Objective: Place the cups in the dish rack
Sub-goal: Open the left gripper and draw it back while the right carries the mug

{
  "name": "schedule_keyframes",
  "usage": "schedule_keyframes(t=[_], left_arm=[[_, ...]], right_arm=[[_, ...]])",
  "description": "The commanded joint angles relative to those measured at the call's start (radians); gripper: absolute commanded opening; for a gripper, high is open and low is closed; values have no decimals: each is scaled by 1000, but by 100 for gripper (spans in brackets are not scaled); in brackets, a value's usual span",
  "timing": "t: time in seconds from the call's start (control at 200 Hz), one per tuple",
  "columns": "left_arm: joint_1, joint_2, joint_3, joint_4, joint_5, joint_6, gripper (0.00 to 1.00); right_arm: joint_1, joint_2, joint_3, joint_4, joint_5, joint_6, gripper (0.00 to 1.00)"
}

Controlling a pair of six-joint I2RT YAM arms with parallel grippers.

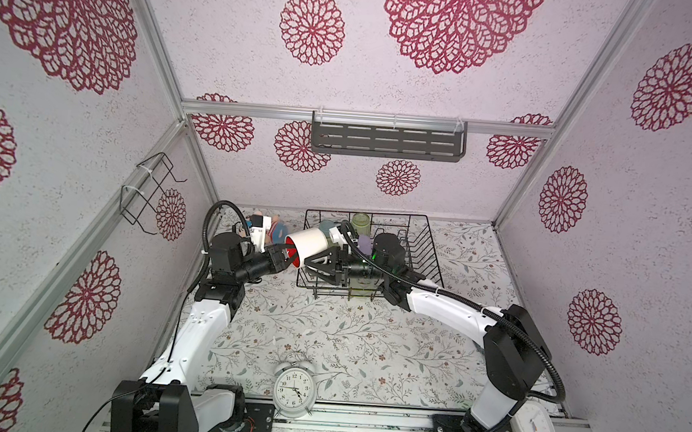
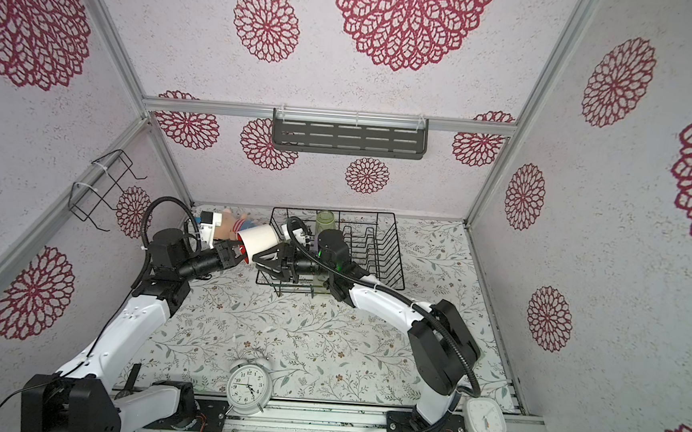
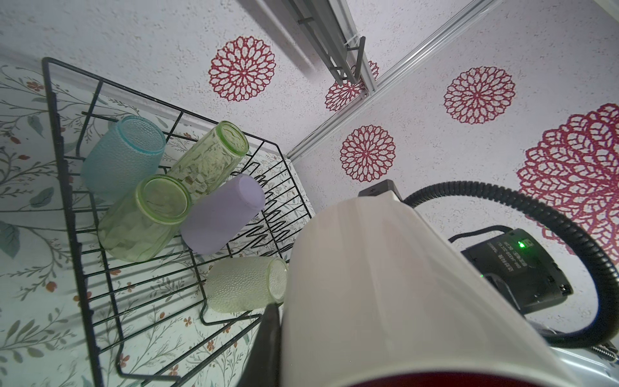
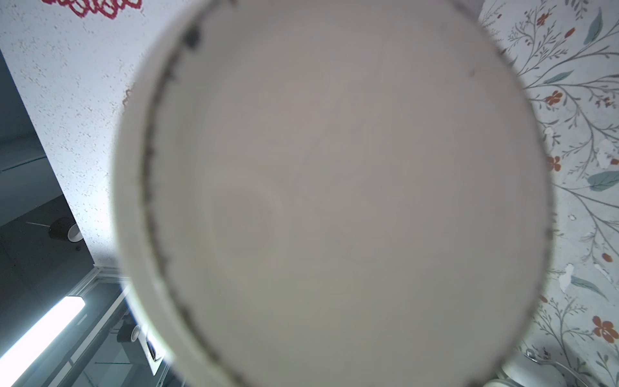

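We grip the mug (image 1: 311,239) by its rim in the closed left end effector (image 1: 287,258), near the rack (image 1: 415,251) at the tabletop's (image 1: 327,341) far edge. Right end effector (image 1: 306,264) state: partly open; whether it is moving, we cannot tell.

The arms (image 1: 198,332) are clad in white shells, black joints and ribbed cables (image 3: 462,186) (a green light (image 3: 521,244) is lit).
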State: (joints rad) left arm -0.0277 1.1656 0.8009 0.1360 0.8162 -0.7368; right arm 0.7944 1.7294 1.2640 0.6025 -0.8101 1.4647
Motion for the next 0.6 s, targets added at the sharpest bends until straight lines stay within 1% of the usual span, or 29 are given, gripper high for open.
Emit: schedule_keyframes(t=[0.0, 0.12, 0.21, 0.245, 0.335, 0.42, 0.485, 0.571, 0.591], left_arm=[[-23, -43, 1, 112, 89, -3, 0], [-31, -45, -4, 118, 85, 5, 0], [-51, -56, -12, 120, 69, 37, 0], [-60, -59, -14, 121, 63, 49, 0], [-76, -66, -17, 121, 49, 70, 0], [-80, -67, -17, 122, 46, 79, 0], [-80, -64, -19, 122, 44, 83, 0], [-80, -58, -17, 119, 29, 81, 0], [-80, -57, -16, 116, 23, 81, 4]], right_arm=[[-31, -22, 27, -9, 70, -8, 33], [-31, -20, 26, -8, 71, -3, 31], [-31, -14, 26, -9, 66, 6, 31], [-31, -9, 26, -5, 64, 11, 28], [-30, -1, 31, 14, 55, 22, 11], [-31, 2, 33, 17, 49, 20, 6], [-31, 5, 36, 16, 44, 12, 0], [-31, 16, 40, 21, 32, -1, 0], [-31, 18, 40, 23, 30, -3, 0]])
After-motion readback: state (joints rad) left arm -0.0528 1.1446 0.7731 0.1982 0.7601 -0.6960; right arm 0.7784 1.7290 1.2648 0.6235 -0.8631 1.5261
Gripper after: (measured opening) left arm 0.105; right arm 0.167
